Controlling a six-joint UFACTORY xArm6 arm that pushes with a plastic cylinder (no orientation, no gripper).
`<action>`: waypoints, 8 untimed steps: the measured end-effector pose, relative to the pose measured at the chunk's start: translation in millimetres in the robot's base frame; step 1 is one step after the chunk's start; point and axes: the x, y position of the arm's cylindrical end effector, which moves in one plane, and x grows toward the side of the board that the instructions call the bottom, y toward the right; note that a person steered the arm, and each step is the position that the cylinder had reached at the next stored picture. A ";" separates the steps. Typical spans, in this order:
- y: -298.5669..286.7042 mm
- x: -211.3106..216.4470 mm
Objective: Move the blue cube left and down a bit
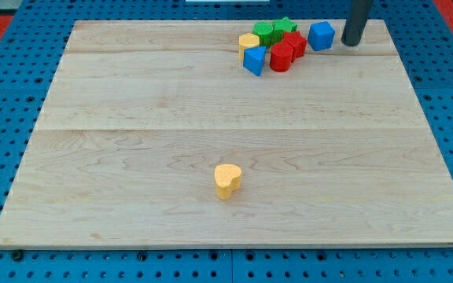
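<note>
1. Resting on the desk (pixel 132 94) near the view's top right, my tip (pixel 351 43) is seen just right of the blue cube (pixel 321 35) — a bare rod, so the end effector grips nothing.
2. Left of the cube, a cluster is found — red star (pixel 294 42), red cylinder (pixel 281 57), green star (pixel 284 27), green block (pixel 263 32), yellow block (pixel 248 41), second blue block (pixel 254 60).
3. A yellow heart (pixel 227 180) lies well apart, lower centre.

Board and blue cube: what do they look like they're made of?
Board: looks like light wood, pale planks with visible grain lines and seams, a satin finish; could be laminate.
Blue cube: uniform saturated blue with a soft sheen on top, so painted wood or plastic; the view can't settle which.
My tip sits just off the cube's right side, looking dark and matte.
</note>
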 end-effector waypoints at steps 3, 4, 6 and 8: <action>-103.8 12.6; -86.9 13.3; 65.8 -2.3; 14.7 -67.7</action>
